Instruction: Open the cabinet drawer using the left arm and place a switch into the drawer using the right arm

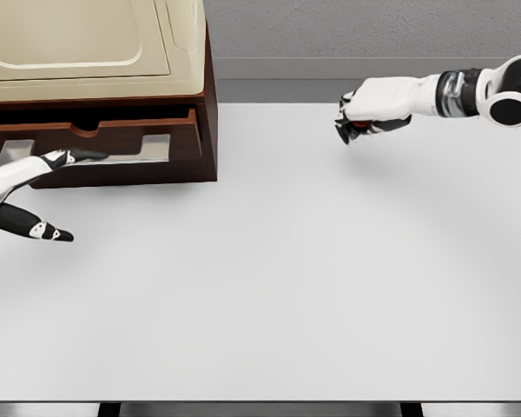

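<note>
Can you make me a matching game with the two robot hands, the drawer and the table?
Things:
1. left hand
2. right hand
3. drawer
4. table

Descriptions:
A. pulled partly out of the brown cabinet
B. white, flat, under everything
C. fingers spread, holding nothing, by the drawer front
D. curled round a small dark and red thing

Pairs: 1-C, 2-D, 3-A, 4-B

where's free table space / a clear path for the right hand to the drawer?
Bare: the whole white table from its front edge up to the right robot hand, which holds a small dark object. Crowded: far-left corner, where the cabinet stands with its drawer open and the left robot hand spread in front.
</note>
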Motion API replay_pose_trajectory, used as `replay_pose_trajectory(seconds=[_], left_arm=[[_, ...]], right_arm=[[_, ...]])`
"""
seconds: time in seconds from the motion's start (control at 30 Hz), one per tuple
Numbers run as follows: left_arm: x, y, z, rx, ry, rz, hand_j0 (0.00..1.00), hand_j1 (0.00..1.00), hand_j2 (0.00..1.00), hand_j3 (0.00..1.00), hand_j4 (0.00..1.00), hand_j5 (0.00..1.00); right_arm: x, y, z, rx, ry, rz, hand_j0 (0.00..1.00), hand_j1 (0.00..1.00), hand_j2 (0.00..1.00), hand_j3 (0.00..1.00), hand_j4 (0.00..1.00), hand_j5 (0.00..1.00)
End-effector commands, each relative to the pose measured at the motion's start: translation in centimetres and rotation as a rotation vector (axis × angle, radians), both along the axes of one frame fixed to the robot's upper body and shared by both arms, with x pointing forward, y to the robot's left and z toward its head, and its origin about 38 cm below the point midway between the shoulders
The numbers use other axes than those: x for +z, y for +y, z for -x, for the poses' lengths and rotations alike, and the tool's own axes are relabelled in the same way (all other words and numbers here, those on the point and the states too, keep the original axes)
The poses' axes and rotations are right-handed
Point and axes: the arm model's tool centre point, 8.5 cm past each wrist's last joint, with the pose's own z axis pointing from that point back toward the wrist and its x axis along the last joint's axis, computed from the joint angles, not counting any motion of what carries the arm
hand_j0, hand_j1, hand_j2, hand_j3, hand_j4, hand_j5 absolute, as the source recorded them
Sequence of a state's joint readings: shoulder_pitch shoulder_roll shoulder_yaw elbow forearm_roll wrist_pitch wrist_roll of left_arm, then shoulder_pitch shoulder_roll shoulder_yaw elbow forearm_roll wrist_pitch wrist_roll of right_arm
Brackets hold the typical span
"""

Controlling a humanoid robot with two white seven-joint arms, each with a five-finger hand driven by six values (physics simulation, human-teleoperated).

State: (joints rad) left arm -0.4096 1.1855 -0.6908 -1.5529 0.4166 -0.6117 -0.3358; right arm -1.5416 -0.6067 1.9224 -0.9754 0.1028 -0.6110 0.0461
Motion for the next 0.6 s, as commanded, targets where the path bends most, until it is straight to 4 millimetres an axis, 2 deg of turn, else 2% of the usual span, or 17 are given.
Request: replay_pose_trajectory(seconds=[0.0,0.2,0.37,0.43,0.57], left_arm=[[0.3,-0.4,0.3,-0.021,0.004,-0.002,1.0,1.0,1.0,1.0,1.0,1.0],[1.5,-0.1,1.4,-0.041,0.02,-0.021,1.0,1.0,1.0,1.0,1.0,1.0],[2.2,0.1,2.0,-0.048,0.025,-0.029,1.0,1.0,1.0,1.0,1.0,1.0],[2.3,0.2,2.0,-0.05,0.026,-0.035,1.0,1.0,1.0,1.0,1.0,1.0],[4.5,1.0,1.2,-0.021,-0.032,-0.028,1.0,1.0,1.0,1.0,1.0,1.0]], right_arm=[[-0.1,1.4,1.0,0.046,0.018,-0.024,0.42,0.42,0.42,0.42,0.42,0.42],[0.5,3.0,1.8,0.099,0.021,-0.037,0.42,0.42,0.42,0.42,0.42,0.42],[2.3,4.9,3.0,0.168,0.009,-0.064,0.42,0.42,0.42,0.42,0.42,0.42],[3.0,5.0,3.6,0.187,0.005,-0.072,0.42,0.42,0.42,0.42,0.42,0.42],[3.9,6.1,4.5,0.23,0.0,-0.095,0.42,0.42,0.42,0.42,0.42,0.42]])
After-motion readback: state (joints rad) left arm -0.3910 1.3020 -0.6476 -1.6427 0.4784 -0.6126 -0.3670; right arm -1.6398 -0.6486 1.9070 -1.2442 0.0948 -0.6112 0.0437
